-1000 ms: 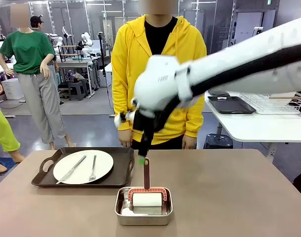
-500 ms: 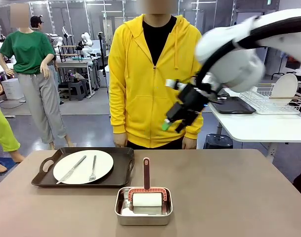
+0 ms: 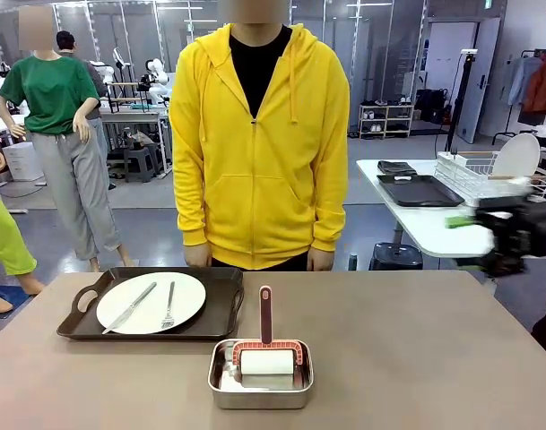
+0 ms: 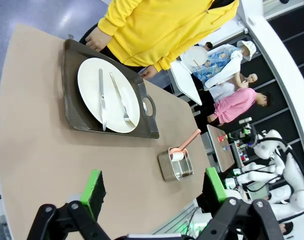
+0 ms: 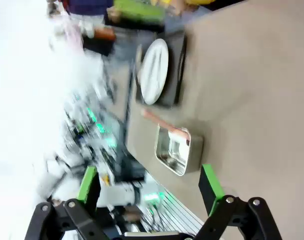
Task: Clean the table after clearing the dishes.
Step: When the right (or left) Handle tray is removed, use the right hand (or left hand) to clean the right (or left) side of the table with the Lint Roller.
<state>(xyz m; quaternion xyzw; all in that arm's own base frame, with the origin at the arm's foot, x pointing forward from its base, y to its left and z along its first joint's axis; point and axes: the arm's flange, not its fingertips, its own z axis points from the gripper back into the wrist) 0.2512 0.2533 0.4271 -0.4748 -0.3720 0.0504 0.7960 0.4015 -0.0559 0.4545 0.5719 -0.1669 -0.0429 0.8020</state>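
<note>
Plate [image 3: 151, 303] with a knife [image 3: 129, 307] and fork [image 3: 169, 306] lies on a dark tray [image 3: 223, 305] on the left part of the brown worktop [image 3: 416, 349], in front of a person in a yellow hoodie [image 3: 259, 152]. Just beside the tray's near right corner sits a steel pan [image 3: 260, 398] holding a white roller [image 3: 267, 361] with a red handle. Right gripper [image 5: 149, 190] is spread wide and empty, a blur past the worktop's right edge. Left gripper [image 4: 154, 192] is wide too, gripping nothing, above the worktop.

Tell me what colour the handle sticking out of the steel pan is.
Dull red handle, best seen in the front view.
</note>
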